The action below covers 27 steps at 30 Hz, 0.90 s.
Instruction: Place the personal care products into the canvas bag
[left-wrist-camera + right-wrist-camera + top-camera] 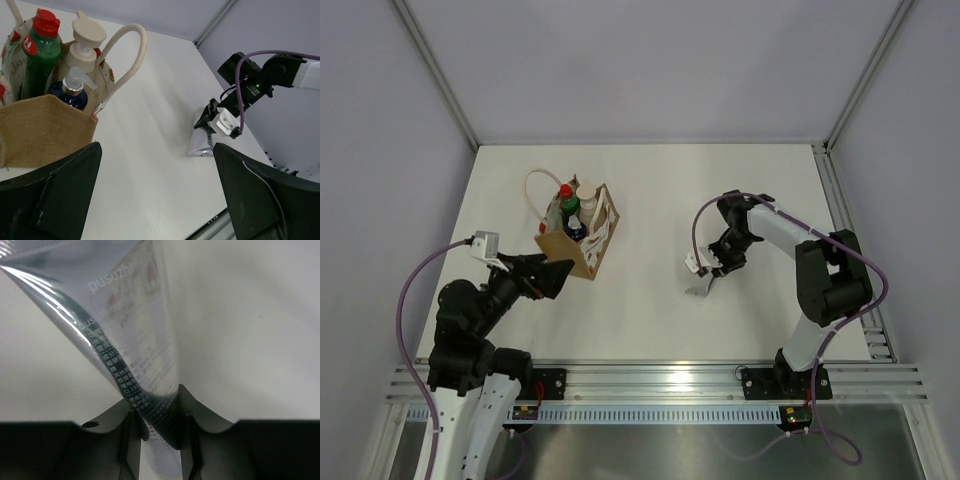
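The right gripper (154, 412) has its jaws closed narrow on the silver-grey squeeze tube (125, 315), pinching it across its body at the right of the white table (650, 190). Whether the tube's lower end touches the surface cannot be told. Well apart to the left stands the canvas bag (45, 130), which holds a green bottle with red cap (37, 50), a beige pump bottle (85, 47) and a blue bottle with clear pump (72, 90). The left gripper (552, 275) hovers at the bag's near side, spread wide and empty. The tube looks like the last item to go in. Done well, it would be lifted straight up, carried left above the rope handles (127, 55), and lowered into the gap beside the bottles before release. The move should be slow, since the pinched tube may swing.
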Each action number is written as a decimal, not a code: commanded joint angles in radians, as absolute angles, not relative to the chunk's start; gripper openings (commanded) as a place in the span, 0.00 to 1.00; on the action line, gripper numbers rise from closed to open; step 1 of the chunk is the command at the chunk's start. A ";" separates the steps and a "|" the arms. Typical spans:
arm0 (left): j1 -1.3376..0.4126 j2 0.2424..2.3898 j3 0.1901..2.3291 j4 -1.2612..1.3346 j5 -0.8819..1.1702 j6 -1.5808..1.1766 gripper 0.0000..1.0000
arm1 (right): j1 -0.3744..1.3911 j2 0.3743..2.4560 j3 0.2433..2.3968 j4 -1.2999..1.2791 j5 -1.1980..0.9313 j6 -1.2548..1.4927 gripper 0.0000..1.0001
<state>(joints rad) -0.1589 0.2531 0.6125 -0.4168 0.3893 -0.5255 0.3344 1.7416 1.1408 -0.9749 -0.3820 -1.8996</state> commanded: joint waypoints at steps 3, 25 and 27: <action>-0.156 0.355 0.643 -0.238 0.472 -0.632 0.99 | 0.313 1.798 1.428 -1.166 -0.624 -1.452 0.26; -0.620 1.091 1.018 -0.080 0.408 -0.201 0.99 | 0.295 1.933 1.684 -1.634 -1.390 -1.164 0.14; -0.626 1.129 1.046 -0.097 0.390 -0.172 0.99 | 0.295 1.907 1.675 -1.635 -1.391 -1.175 0.14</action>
